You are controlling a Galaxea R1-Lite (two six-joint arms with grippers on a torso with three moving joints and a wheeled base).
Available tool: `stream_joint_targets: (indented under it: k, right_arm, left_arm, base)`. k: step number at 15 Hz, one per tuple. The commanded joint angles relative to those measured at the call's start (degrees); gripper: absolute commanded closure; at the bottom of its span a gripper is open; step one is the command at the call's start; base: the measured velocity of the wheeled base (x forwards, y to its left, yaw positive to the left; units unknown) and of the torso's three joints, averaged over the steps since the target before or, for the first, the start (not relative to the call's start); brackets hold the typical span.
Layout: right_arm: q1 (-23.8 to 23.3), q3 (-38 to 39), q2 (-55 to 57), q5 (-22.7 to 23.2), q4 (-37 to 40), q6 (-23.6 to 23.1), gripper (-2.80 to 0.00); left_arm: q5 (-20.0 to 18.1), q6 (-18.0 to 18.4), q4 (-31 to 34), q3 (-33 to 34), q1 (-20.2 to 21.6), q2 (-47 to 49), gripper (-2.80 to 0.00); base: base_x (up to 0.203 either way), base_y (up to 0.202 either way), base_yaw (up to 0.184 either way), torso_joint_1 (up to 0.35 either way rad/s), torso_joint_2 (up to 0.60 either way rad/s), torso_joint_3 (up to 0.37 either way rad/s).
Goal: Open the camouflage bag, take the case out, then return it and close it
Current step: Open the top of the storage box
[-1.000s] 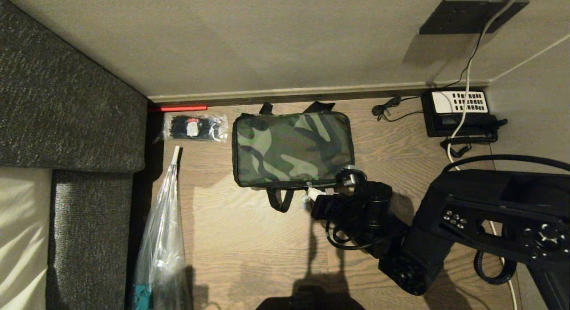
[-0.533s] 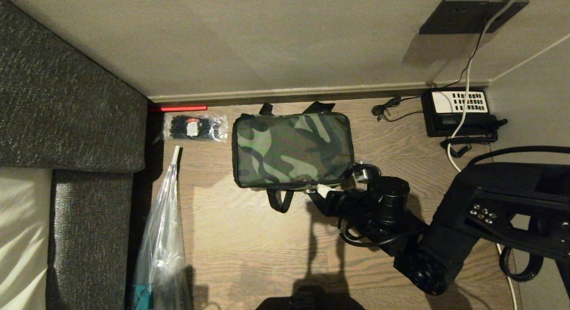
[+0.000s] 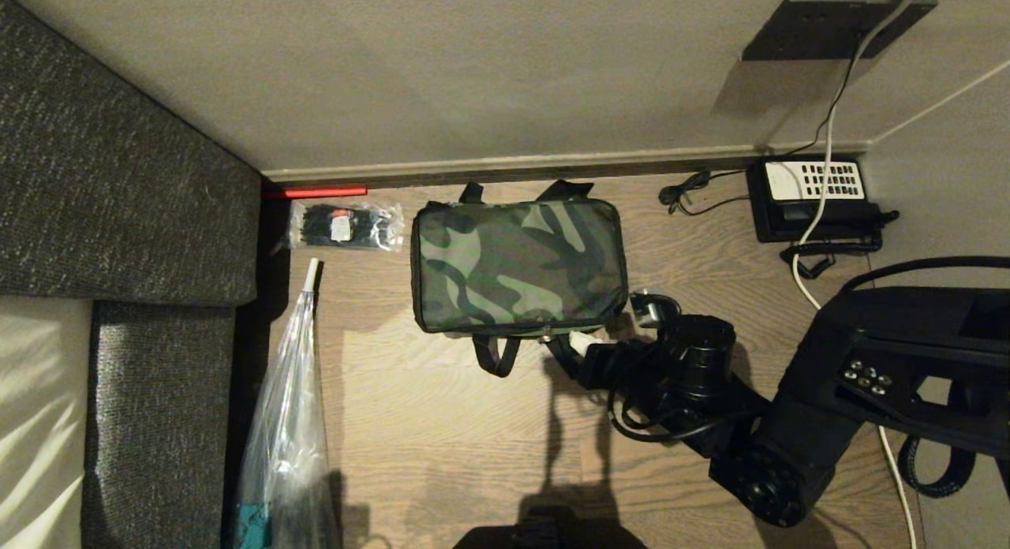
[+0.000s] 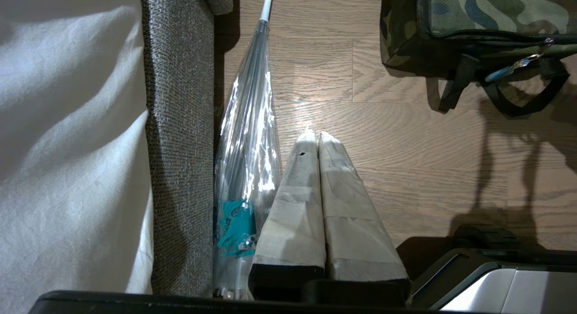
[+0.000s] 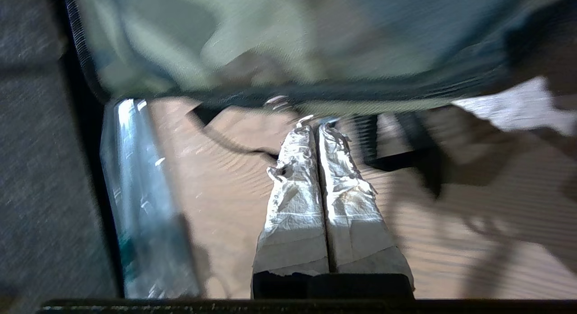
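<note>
Right pincer (image 3: pixel 574 345) shifted rightward along camouflage bag (image 3: pixel 517 265) front edge, fingers together

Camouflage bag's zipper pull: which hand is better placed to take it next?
Right. The right hand is right at the pull on the camouflage bag; the left hand hangs parked by the umbrella.

Wood plank floor (image 3: pixel 442 423) w/ the camouflage bag (image 3: pixel 517 265) lying flat on it by the wall. Beside bag: packet of black cable ties (image 3: pixel 343 225), clear wrapped umbrella (image 3: pixel 288 423). Opp. side of bag: black telephone (image 3: pixel 813 202) in corner.
</note>
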Motion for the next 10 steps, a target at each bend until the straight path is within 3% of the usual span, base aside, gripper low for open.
stream_joint_targets:
  k: [1,2,4,5,6,7,8,9,10]
  right_arm:
    - [0.3,0.0,0.6,0.5,-0.5,0.4,-0.41]
    - [0.4,-0.9,1.5,0.6,-0.4,-0.3,-2.80]
    - [0.4,-2.3,3.7,0.7,-0.5,-0.9,-2.80]
    - [-0.4,1.5,-1.6,-1.0,-0.5,0.7,-2.51]
    - [0.1,1.0,-0.9,-0.5,-0.4,0.7,-0.45]
    - [0.3,0.8,0.0,0.1,-0.5,0.6,-1.56]
    - [0.3,-0.3,0.8,0.5,-0.5,0.3,-2.45]
    - [0.4,-1.0,1.6,0.6,-0.4,-0.4,-2.80]
    - [0.4,-1.7,2.7,0.7,-0.4,-0.7,-2.80]
  left_arm:
    - [0.0,0.0,0.0,0.0,0.0,-0.1,0.00]
    - [0.0,0.0,0.0,0.0,0.0,-0.1,0.00]
    - [0.0,0.0,0.0,0.0,0.0,-0.2,0.00]
    - [0.0,0.0,0.0,0.0,0.0,-0.1,0.00]
    - [0.0,0.0,0.0,0.0,0.0,-0.1,0.00]
    - [0.0,0.0,0.0,0.0,0.0,-0.1,0.00]
    - [0.0,0.0,0.0,0.0,0.0,-0.1,0.00]
    - [0.0,0.0,0.0,0.0,0.0,-0.1,0.00]
    - [0.0,0.0,0.0,0.0,0.0,-0.1,0.00]
  base:
    - [0.000,0.000,0.000,0.000,0.00,0.000]
    - [0.000,0.000,0.000,0.000,0.00,0.000]
    - [0.000,0.000,0.000,0.000,0.00,0.000]
    - [0.000,0.000,0.000,0.000,0.00,0.000]
    - [0.000,0.000,0.000,0.000,0.00,0.000]
    - [0.000,0.000,0.000,0.000,0.00,0.000]
    - [0.000,0.000,0.000,0.000,0.00,0.000]
    - [0.000,0.000,0.000,0.000,0.00,0.000]
    - [0.000,0.000,0.000,0.000,0.00,0.000]
